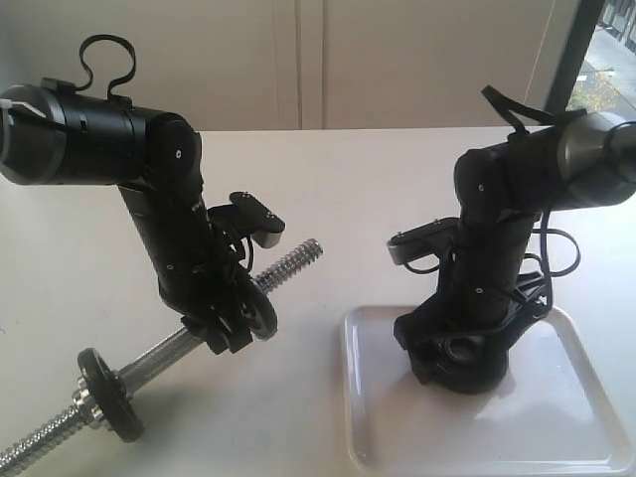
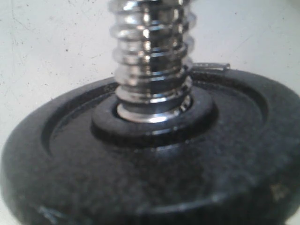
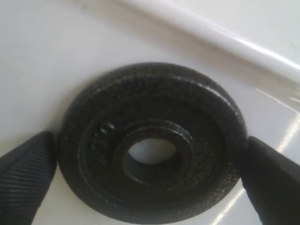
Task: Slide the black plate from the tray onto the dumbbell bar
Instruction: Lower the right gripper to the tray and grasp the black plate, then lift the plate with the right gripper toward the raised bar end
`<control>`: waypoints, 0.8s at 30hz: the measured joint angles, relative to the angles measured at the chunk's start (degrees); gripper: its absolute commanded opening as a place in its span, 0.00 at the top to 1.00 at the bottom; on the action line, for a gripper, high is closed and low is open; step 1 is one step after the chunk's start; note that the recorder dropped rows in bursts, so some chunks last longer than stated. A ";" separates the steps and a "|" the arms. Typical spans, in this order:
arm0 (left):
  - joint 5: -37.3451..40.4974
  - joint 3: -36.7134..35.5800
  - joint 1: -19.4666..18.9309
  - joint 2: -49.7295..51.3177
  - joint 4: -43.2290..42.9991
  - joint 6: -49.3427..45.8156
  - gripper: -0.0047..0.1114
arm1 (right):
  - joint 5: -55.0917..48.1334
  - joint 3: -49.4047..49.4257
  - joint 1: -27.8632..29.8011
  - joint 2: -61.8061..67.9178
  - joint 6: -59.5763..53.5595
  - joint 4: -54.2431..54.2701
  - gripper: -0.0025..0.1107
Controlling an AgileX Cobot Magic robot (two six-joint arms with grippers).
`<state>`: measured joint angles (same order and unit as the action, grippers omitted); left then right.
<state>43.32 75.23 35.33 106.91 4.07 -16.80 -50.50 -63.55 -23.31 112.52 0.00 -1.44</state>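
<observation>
Bright daylight; glare on tray; close-ups blurred

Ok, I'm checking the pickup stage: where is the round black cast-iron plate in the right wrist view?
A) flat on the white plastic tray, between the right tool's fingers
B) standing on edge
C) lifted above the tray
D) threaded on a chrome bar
A: the round black cast-iron plate lies flat on the white plastic tray, the open right tool straddling it.
</observation>
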 measured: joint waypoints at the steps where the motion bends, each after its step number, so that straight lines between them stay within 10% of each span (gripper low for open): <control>1: 0.00 0.00 0.00 0.00 0.00 0.00 0.96 | -0.38 -0.12 0.00 0.11 0.00 0.20 0.35; 6: 0.00 0.00 0.00 0.00 0.00 0.00 0.96 | -0.74 -0.38 0.00 0.33 0.00 0.48 0.98; 24: 0.10 0.00 0.00 0.00 0.11 -0.11 0.96 | -3.01 -1.06 -0.10 -4.20 0.56 1.02 0.97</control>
<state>43.42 75.23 35.33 106.91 4.18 -16.90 -53.50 -64.61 -23.41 108.32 0.56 -0.42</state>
